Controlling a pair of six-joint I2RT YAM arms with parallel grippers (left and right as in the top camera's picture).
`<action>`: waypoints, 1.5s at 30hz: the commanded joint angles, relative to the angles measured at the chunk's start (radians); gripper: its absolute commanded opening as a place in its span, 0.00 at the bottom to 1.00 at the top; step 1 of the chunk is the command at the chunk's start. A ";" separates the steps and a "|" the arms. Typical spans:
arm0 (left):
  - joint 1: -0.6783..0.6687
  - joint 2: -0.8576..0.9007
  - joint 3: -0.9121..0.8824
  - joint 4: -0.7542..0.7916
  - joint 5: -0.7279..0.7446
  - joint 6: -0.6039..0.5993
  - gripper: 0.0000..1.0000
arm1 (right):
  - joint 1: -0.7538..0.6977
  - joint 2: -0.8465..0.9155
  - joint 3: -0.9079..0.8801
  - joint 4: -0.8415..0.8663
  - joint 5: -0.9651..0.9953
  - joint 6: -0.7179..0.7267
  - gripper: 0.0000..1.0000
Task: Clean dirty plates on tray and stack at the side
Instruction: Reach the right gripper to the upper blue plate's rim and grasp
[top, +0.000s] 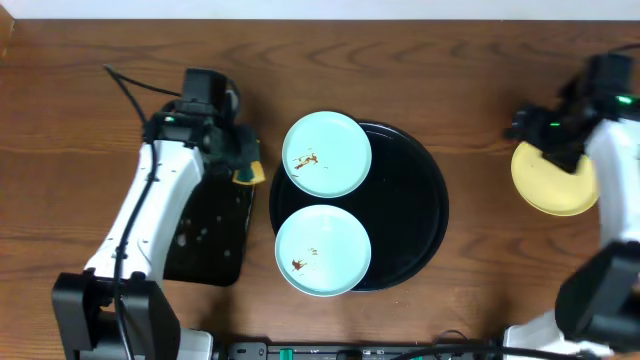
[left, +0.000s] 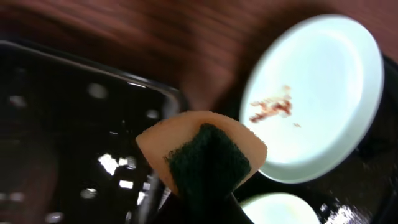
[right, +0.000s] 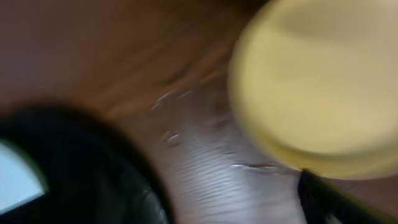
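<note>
**A:** What is the overhead view giving us?

**B:** The left jaws are sitting over a corner of the black rectangular tray (top: 205, 240), clamped shut on a sponge (top: 249, 172). Just beside them the closer turquoise plate (top: 327, 154) is lying on the round black tray (top: 410, 210). The farther turquoise plate (top: 322, 250) is lying next to it on that tray.

**A:** Is the left wrist camera adding anything?

**B:** It is showing the sponge close up, yellow with a dark green scouring face. The brown smear on the closer turquoise plate is showing clearly just past the sponge.

**A:** And the right jaws?

**B:** Overhead, they are hovering over the rim of the yellow plate (top: 553, 185), which is resting on the tabletop (top: 480, 60), well apart from the round black tray. The right wrist picture is blurring badly. Those jaws are standing wide open, and they are not gripping anything.

**A:** The surroundings?

**B:** Brown wood grain is running across the tabletop, and a pale strip is showing beyond its far edge.
</note>
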 joint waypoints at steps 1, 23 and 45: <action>0.058 0.003 -0.020 -0.006 -0.013 0.051 0.08 | 0.126 0.105 -0.018 0.019 -0.155 -0.072 0.76; 0.113 0.003 -0.040 -0.042 -0.013 0.061 0.07 | 0.416 0.332 0.044 0.346 -0.135 0.115 0.82; 0.113 0.003 -0.040 -0.036 -0.013 0.061 0.08 | 0.574 0.385 0.295 0.019 -0.211 -0.042 0.79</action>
